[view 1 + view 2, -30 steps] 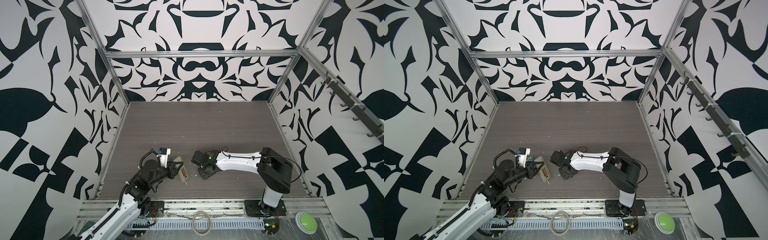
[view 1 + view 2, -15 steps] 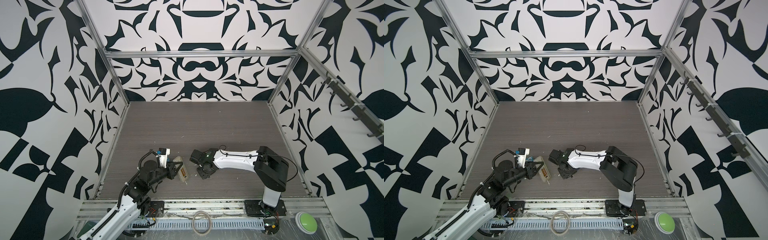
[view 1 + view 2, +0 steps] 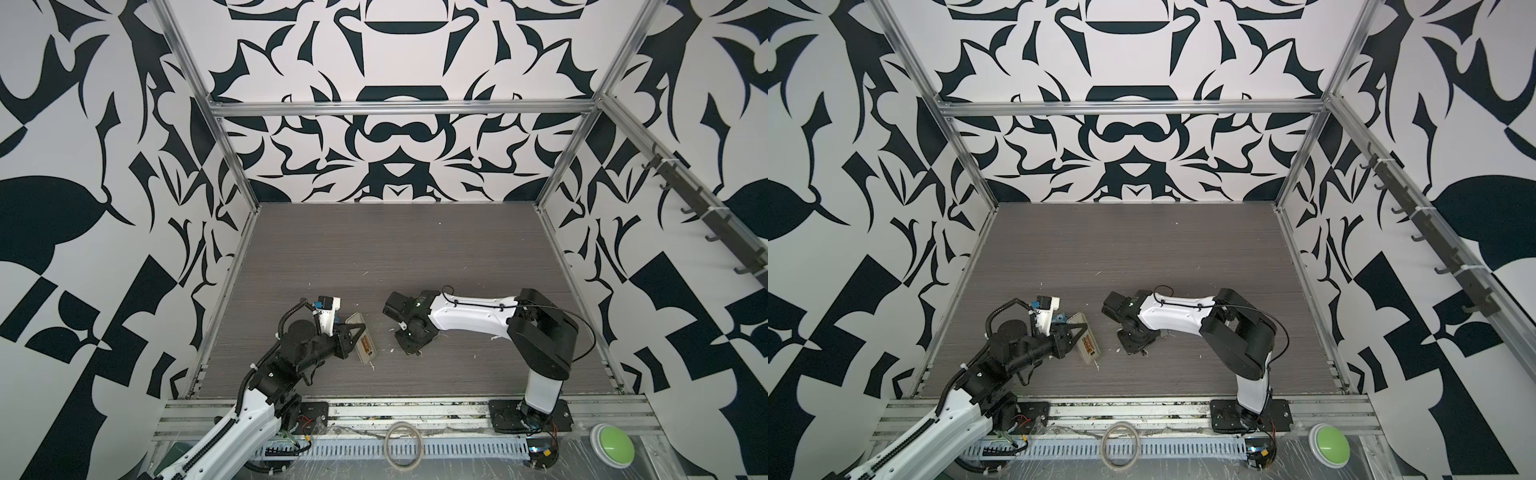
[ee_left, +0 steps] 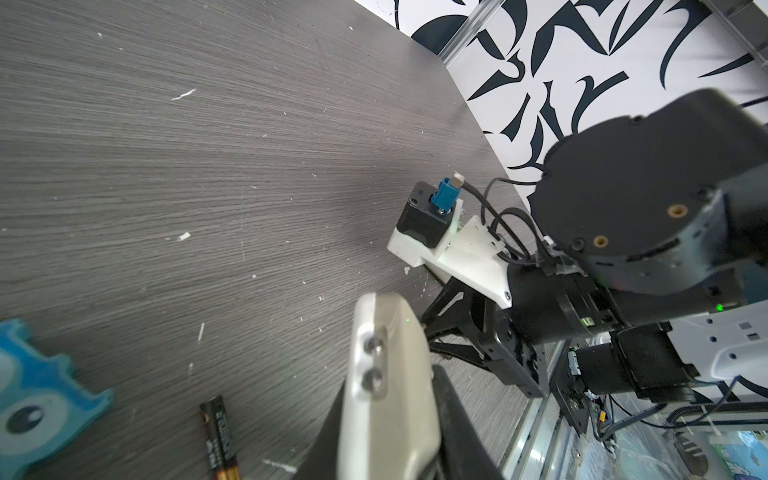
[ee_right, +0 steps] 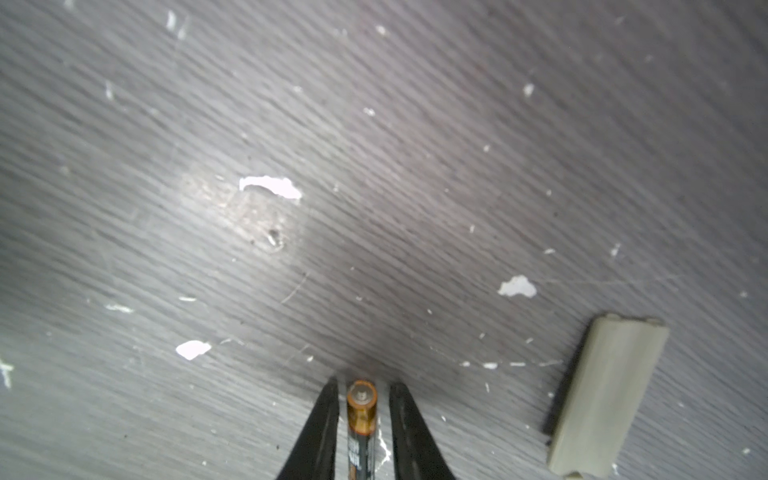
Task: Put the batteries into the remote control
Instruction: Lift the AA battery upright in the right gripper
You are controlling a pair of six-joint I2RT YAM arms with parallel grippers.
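Looking from above, I cannot see the tips of the right gripper (image 3: 409, 343). Its own black wrist covers them and hides what is under it. My right wrist view helps. There the two black fingers (image 5: 318, 432) stand on each side of a battery (image 5: 360, 419) that lies on the table (image 5: 374, 166). A thin strip of table shows on both sides near the tips. The rest is cut off, so I cannot tell if the fingers pinch it. A pale plastic piece (image 5: 606, 399) lies near, partly cut off too, among white scraps (image 5: 270, 187).

The left gripper (image 3: 356, 334) is pinching the remote (image 3: 365, 347) near the front left of the table. An orange-brown patch on the remote's top is too small to make out. In my left wrist view I see only one end of the remote (image 4: 386, 374), and its buttons are hidden. A second battery (image 4: 219, 436) lies loose there, apart from a blue toy (image 4: 37, 399). Both run off the picture's edge.

The left arm reaches in low from the front left. The right arm stands up from its base at the front right. Its white part stretches level toward the middle, and its wrist bends down to the table.
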